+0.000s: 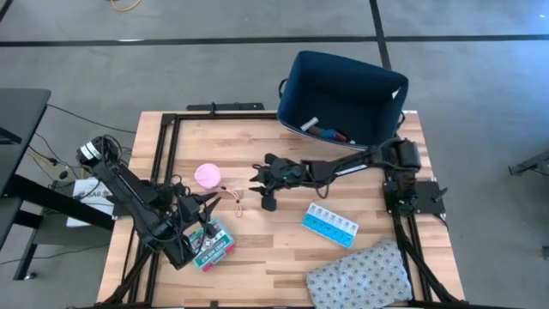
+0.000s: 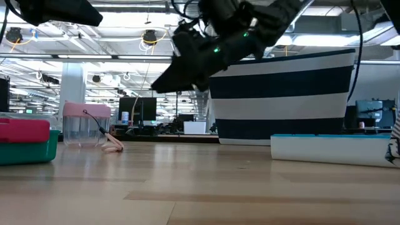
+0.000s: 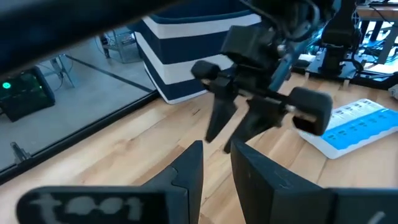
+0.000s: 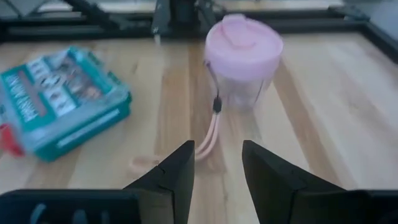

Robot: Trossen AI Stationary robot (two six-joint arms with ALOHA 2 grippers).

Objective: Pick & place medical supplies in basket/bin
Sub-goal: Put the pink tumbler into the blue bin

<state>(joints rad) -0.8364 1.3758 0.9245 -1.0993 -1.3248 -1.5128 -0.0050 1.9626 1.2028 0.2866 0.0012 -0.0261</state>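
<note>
Green-red flat box [image 4: 59,102], label reads "FIRST AID KIT"

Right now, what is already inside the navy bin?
In the high view the navy bin holds a few small items along its near wall: a white bar and something red and blue beside it. The near wall may hide others.

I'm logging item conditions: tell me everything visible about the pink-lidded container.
The pink-lidded container is a small clear round cup with a pink cap and a pink strap trailing onto the wooden table. It stands upright left of table centre. Nothing grips it; the right gripper, fingers open, points at it from short of it.
</note>
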